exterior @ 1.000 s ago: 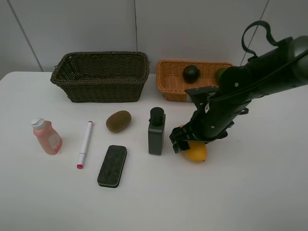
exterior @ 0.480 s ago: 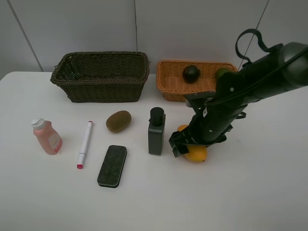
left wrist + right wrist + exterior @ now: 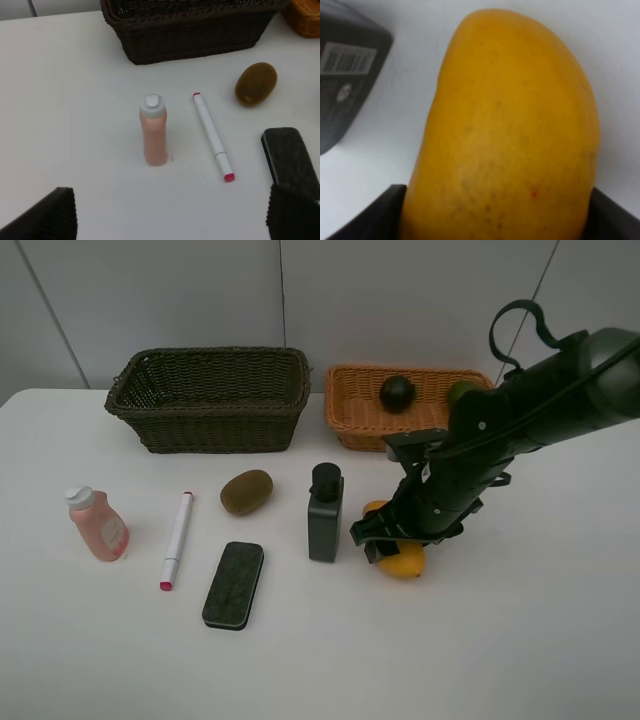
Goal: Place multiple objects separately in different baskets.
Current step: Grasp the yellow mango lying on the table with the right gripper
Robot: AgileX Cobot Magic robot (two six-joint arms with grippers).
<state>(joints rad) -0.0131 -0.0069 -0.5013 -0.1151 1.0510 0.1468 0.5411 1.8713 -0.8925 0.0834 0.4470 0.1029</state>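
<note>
A smooth, oval yellow mango (image 3: 403, 562) is seen on a matte white table (image 3: 520, 640), just beside a boxy dark grey bottle (image 3: 325, 515). It is clasped by the right gripper (image 3: 388, 538), whose jaws are pressed against both sides of its skin. The left gripper (image 3: 170, 219) is held wide open, its ribbed black fingertips (image 3: 45, 215) well apart. A round mangosteen (image 3: 397, 393) and a lime (image 3: 458, 392) are held in the woven orange-tan basket (image 3: 350, 418), beside the deeper dark wicker basket (image 3: 210, 430).

Right arm (image 3: 530, 410) low and outstretched, right pincer (image 3: 385, 540) in a clasp; left pincer (image 3: 170, 215) spread wide.
</note>
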